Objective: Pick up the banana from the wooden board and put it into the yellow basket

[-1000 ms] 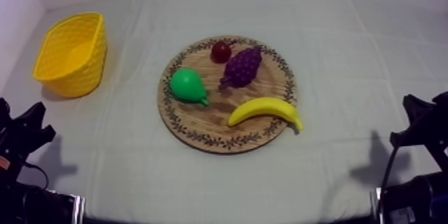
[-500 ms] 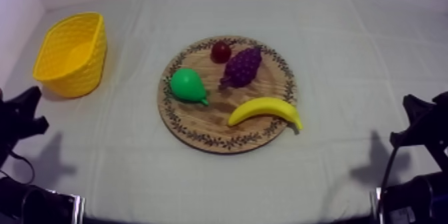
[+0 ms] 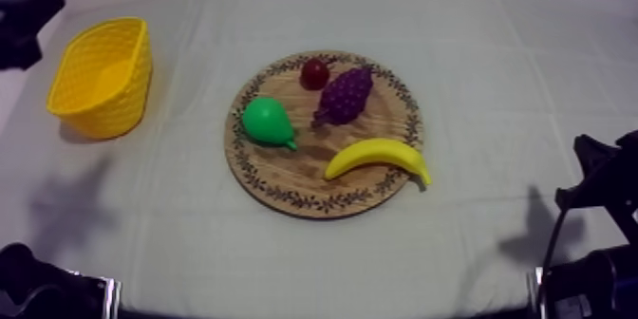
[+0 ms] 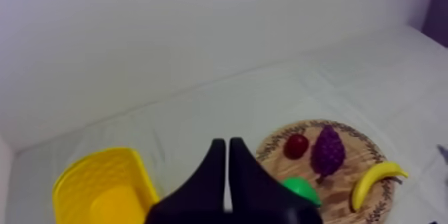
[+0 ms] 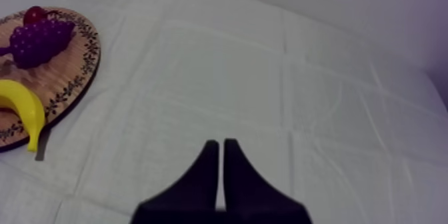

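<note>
The banana [image 3: 377, 157] is laid on the near right part of the round wooden board [image 3: 285, 178]. Its curved yellow body is smooth and glossy, and one tip is carried just past the patterned rim towards the right side of the table [image 3: 494, 85]. A gap of bare, grained wood is left between it and the knobbly purple bunch of grapes [image 3: 345, 94] behind it. The small red fruit [image 3: 314, 73] is set at the far rim, just beside the grapes. The smooth green pear [image 3: 267, 121] is placed at the left of the board, apart from the banana.

The yellow basket [image 3: 114, 114] is stood at the far left of the table, well apart from the board. Its lattice-patterned walls are flared upward to an open mouth. A broad strip of creased grey-white cloth is left free between basket and board, and open cloth is also seen along the near edge and over the whole right side.

The left gripper [image 4: 227, 145] is held above the table with its black fingers pressed together into a narrow wedge, the basket and the board lying below it. In the top view the left arm [image 3: 27, 19] is seen as a dark shape at the far left edge, beside the basket's far end. The right gripper [image 5: 218, 145] is likewise pressed together over bare cloth to the right of the board.
</note>
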